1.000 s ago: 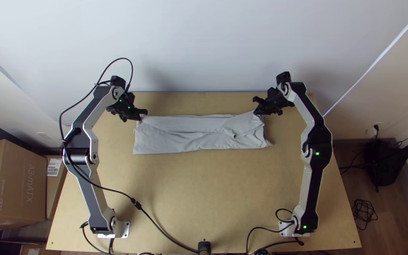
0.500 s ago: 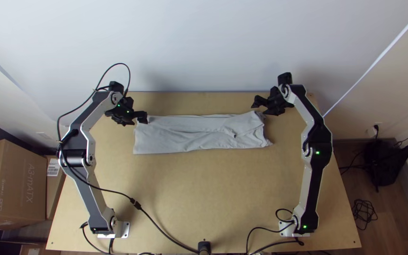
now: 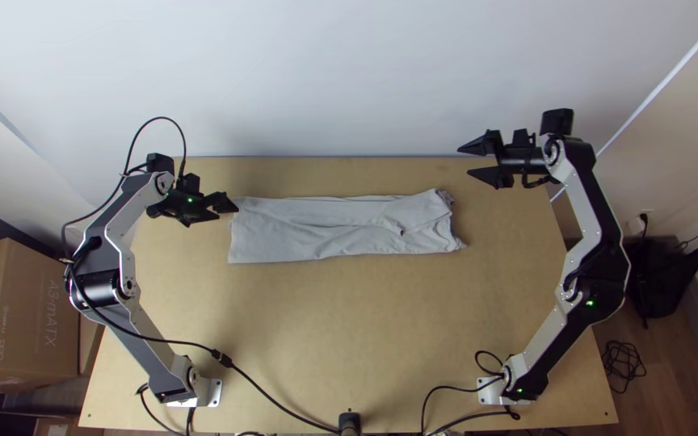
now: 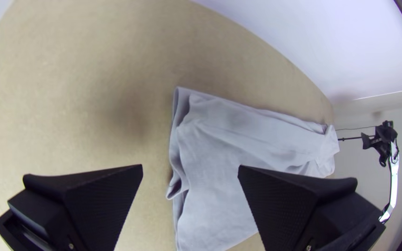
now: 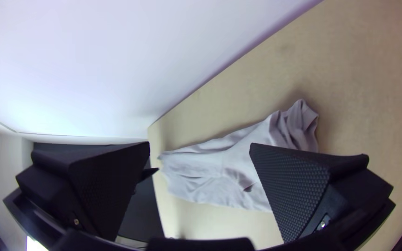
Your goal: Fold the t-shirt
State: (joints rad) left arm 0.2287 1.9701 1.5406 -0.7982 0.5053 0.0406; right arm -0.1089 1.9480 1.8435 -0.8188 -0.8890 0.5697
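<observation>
Top view had closed cardboard box (image 3: 22,323) beside wooden table (image 3: 349,339), folded t-shirt (image 3: 325,230) on it, pale wall (image 3: 349,73) behind. Left gripper (image 3: 228,211), right gripper (image 3: 464,160) both gaped, empty.

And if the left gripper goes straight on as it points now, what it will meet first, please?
Most likely the t-shirt, at its left end in the top view: the left gripper points that way, fingers open. Its height is unclear, so it might pass above.

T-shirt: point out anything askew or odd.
The t-shirt lies in a long strip, but its right end in the top view looks untidy: bunched at the far corner, a point jutting out at the near one.
</observation>
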